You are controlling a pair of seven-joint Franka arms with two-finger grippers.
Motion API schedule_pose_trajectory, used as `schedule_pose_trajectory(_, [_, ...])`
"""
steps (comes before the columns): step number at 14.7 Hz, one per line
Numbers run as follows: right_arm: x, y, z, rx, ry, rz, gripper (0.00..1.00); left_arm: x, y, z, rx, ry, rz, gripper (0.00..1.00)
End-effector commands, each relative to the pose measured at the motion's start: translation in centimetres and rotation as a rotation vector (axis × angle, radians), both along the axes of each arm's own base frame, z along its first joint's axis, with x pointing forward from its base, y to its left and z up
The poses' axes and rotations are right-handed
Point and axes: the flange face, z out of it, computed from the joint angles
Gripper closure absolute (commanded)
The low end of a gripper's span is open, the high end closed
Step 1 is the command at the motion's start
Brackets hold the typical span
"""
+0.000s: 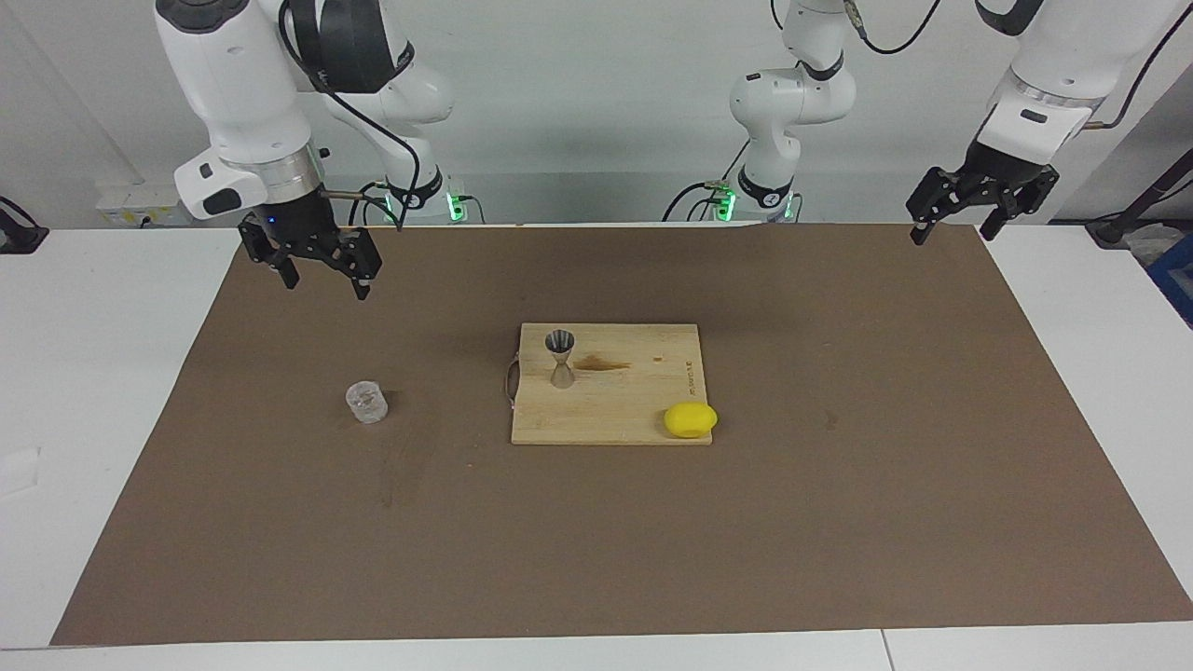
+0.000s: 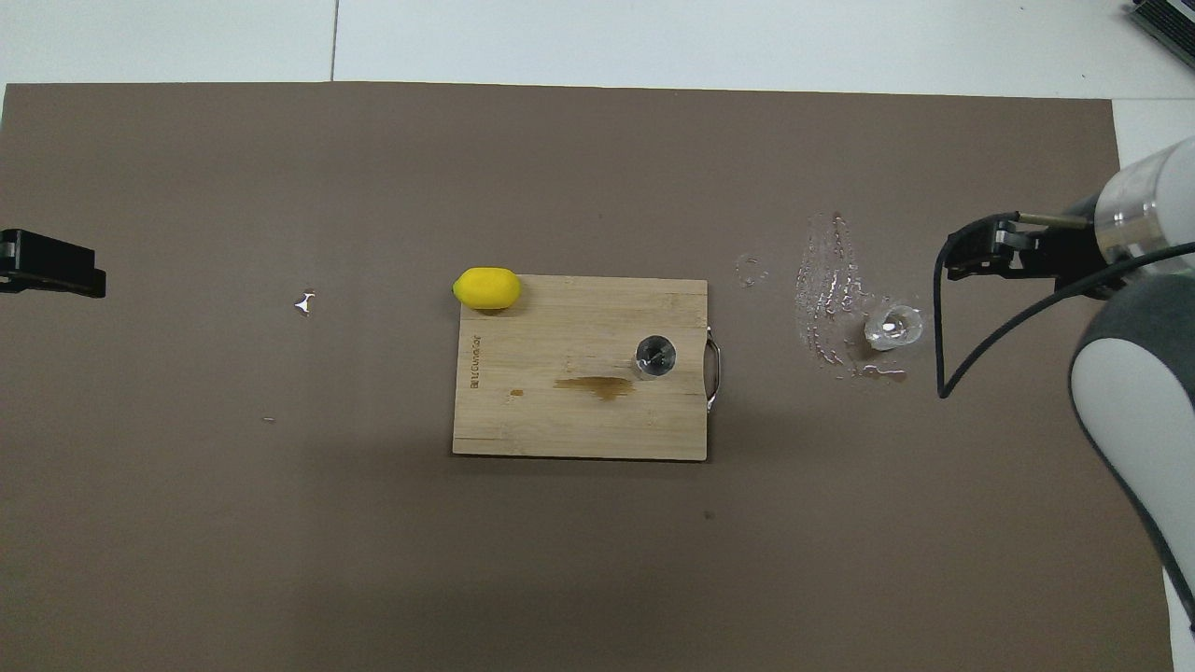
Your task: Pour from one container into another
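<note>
The clear glass tumbler (image 1: 366, 402) (image 2: 893, 328) stands upright on the brown mat, toward the right arm's end, with nothing holding it. The metal jigger (image 1: 560, 358) (image 2: 655, 356) stands upright on the wooden cutting board (image 1: 643, 391) (image 2: 560, 420), near its handle end. My right gripper (image 1: 324, 284) (image 2: 976, 252) hangs open and empty, high over the mat, well clear of the tumbler. My left gripper (image 1: 951, 235) (image 2: 47, 263) waits open and empty above the mat's corner at the left arm's end.
A yellow lemon (image 1: 691, 419) (image 2: 486, 287) rests at the board's corner farther from the robots. A brown stain (image 1: 604, 363) marks the board beside the jigger. Wet splashes (image 2: 826, 289) lie on the mat beside the tumbler.
</note>
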Motion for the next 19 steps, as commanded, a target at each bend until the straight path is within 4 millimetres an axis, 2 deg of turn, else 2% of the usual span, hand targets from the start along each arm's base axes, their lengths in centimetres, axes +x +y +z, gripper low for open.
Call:
schedule_pose_trajectory(1, [-0.7,-1.9,0.0,0.003,0.054,0.033,0.0,-0.6,0.2,0.0,0.014,-0.015,0.012,0.0])
schedule_pose_trajectory(4, [-1.3,-2.2,-0.1,0.014,0.086,0.045,0.0,-0.6,0.2,0.0,0.014,-0.015,0.014,0.0])
schedule_pose_trajectory(7, [-2.1,-1.4,0.4,0.012,0.091,0.061,0.0,-0.6,0.3,0.0,0.014,-0.015,0.014,0.0])
schedule_pose_trajectory(14, [-1.9,-0.9,0.6,0.025,0.068,0.062,0.0,-0.8,0.6,-0.3,0.014,-0.012,0.017,0.0])
schedule_pose_trajectory(19, [-2.3,-0.5,0.0,0.055,0.065,0.067,0.0,-0.8,0.6,-0.3,0.014,-0.012,0.017,0.0])
